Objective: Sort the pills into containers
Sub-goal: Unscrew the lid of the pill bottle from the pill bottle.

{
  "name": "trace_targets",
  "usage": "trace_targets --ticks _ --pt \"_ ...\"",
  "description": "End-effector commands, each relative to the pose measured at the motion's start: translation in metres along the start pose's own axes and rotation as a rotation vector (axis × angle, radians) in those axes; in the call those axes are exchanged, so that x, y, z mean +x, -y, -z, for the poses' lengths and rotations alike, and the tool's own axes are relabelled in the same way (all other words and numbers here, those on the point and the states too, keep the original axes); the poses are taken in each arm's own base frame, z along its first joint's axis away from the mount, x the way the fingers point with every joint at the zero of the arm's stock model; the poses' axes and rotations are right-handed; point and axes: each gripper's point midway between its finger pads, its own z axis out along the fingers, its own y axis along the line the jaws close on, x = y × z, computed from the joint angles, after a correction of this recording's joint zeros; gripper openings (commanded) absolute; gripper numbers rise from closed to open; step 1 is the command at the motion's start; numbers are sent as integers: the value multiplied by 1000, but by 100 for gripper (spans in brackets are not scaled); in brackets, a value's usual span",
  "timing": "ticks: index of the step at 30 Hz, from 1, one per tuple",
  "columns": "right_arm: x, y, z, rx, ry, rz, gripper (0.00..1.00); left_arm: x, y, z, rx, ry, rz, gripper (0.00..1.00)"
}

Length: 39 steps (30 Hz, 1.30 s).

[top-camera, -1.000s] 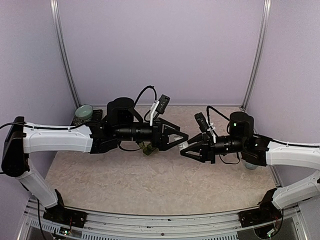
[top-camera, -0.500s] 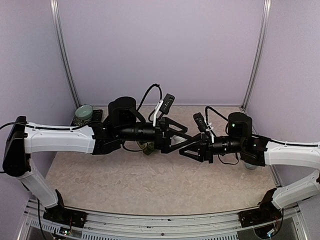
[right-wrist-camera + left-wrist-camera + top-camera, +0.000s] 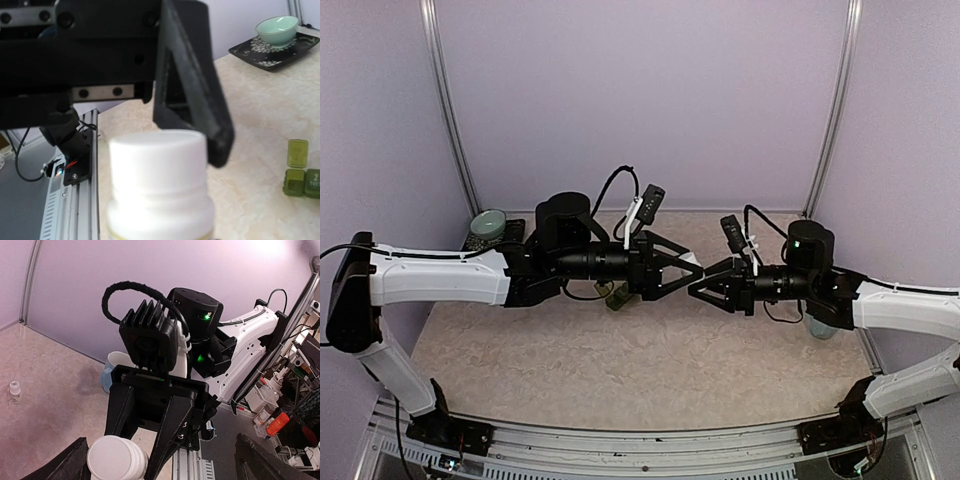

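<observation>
lilac walls (image 3: 640,100), beige table (image 3: 620,360); the right gripper (image 3: 705,282) clamps a white-capped bottle (image 3: 159,200), cap (image 3: 157,147) toward the left gripper (image 3: 692,272), whose wide-apart jaws flank it; the containers (image 3: 300,180) lie beneath the left arm (image 3: 430,275).

Green bowl (image 3: 277,29) on dark tray (image 3: 248,52), pale blue mug (image 3: 114,364)
</observation>
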Motion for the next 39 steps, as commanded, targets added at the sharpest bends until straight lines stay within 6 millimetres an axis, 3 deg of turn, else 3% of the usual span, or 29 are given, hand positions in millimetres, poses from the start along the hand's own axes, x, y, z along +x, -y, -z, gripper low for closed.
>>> trace_targets --ticks 1,5,15,23,29,35,39 --pt "8 37 7 144 1 -85 0 -12 38 7 119 18 -46 96" --pt "6 38 9 150 10 -79 0 -12 36 8 108 13 -46 95" --pt "-3 34 15 156 23 -20 1 -6 8 14 -42 -2 -17 93" --pt "-3 2 12 -27 6 26 1 -14 -10 22 -104 -6 -52 97" --pt "-4 -21 7 -124 11 47 1 -18 -11 8 -66 -1 -52 98" --pt "2 -27 -2 -157 -9 37 2 -12 -2 -11 -16 -24 -57 98" --pt "3 -29 -3 -161 -12 37 2 -8 -1 -12 -10 -41 -70 95"
